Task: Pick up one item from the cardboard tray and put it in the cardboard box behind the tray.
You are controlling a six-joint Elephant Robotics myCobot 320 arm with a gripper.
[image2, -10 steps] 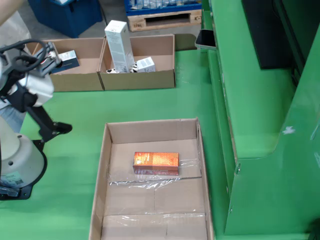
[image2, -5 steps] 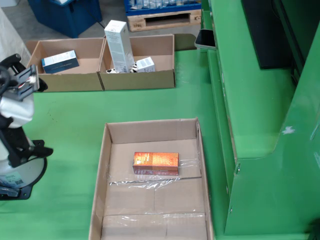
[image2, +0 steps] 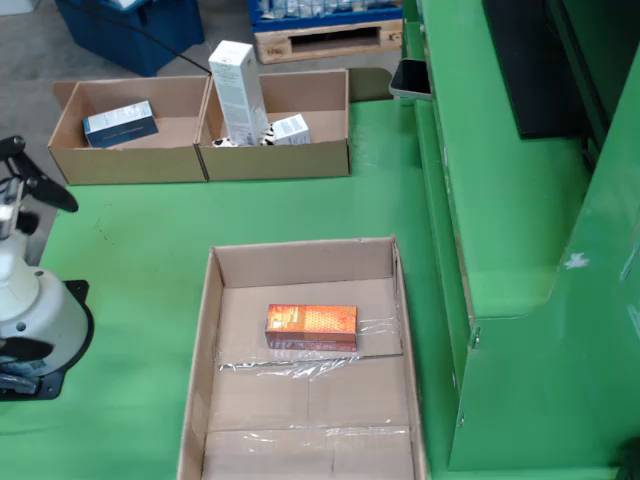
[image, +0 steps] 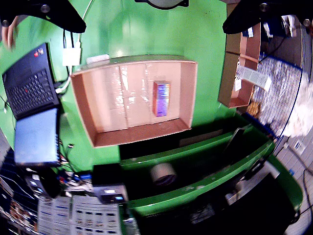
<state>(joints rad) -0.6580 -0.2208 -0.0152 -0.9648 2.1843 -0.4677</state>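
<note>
Approach stage: gripper (image: 156, 5) spread open and empty, high up to the left of cardboard tray (image2: 215, 290). Orange carton (image2: 311, 326) flat mid-tray. Next: descend, close. Far box (image2: 300, 157) apparently the target.

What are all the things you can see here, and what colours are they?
cardboard tray: one, brown, on the green table in the front of the still view.
orange box: one, orange and shiny, lying flat inside the tray.
cardboard boxes: two, brown, side by side behind the tray.
blue box: one, dark blue, lying in the left-hand box of the still view.
white carton: one, tall, white, standing in the right-hand box.
small white box: one, lying beside the tall carton.
laptop: one, black, seen in the gripper view beside the tray.
tape roll: one, pale, on the green ledge.
robot base: one, white, at the left edge of the still view.
gripper: one, with black fingers; it is open.
</note>
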